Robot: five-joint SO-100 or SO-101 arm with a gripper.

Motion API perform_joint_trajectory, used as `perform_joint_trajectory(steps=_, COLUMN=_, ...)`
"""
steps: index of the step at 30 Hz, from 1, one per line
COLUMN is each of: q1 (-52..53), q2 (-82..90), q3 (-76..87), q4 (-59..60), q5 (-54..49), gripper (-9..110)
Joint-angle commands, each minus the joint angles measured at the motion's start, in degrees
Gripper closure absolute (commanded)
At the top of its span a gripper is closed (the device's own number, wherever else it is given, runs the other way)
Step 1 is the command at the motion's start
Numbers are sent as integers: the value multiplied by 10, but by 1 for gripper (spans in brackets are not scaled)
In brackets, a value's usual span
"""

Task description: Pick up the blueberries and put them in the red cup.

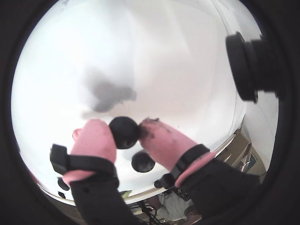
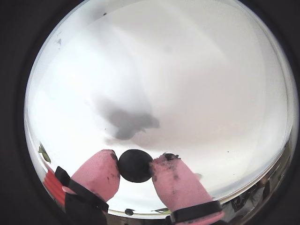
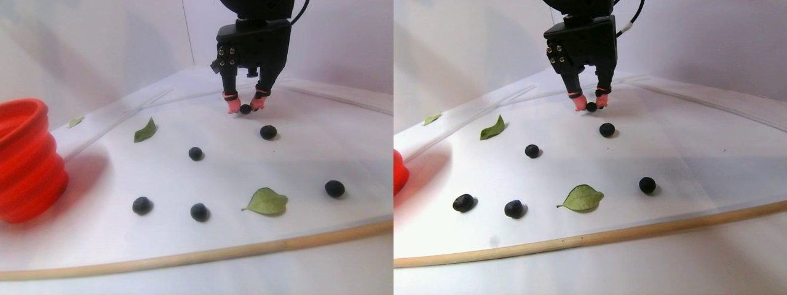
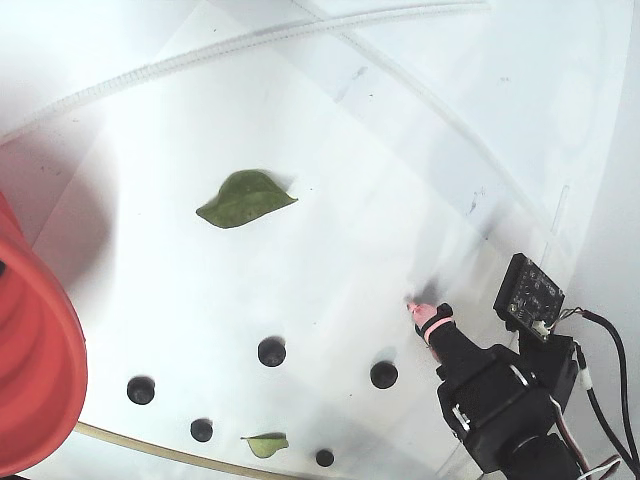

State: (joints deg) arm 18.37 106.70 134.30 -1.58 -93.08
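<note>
Tool closed on a single blueberry, pink fingertips pressing it from both sides in both wrist views; berry raised off the white desk, shadow cast on the surface beneath. Same grip seen in the stereo pair view, tool over the far part of the desk, close to the back edge.

Loose blueberries spread across the desk in the stereo pair view: one just forward of the tool, one toward the middle, one near the right side, two close to the front edge. All well apart from one another.

Red cup at the left edge of the desk in the stereo pair view, ridged wall in sight, well apart from the tool; also cut off at the left margin of the fixed view.

Green leaves lying flat: one near the front edge between berries, one toward the left rear, a smaller one by the left edge. Wooden strip along the front edge. Camera module mounted beside the tool in the fixed view. Open surface between tool and cup apart from the scattered berries and leaves.
</note>
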Motion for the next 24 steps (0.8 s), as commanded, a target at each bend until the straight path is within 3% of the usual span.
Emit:
perform_joint_trajectory(steps=1, q1=-11, q2=66, q3=-1, q4=27, q5=11, gripper=90)
perform_joint_trajectory(steps=24, q1=-109, q2=173, q3=-2, q4=189, q5=110, gripper=89)
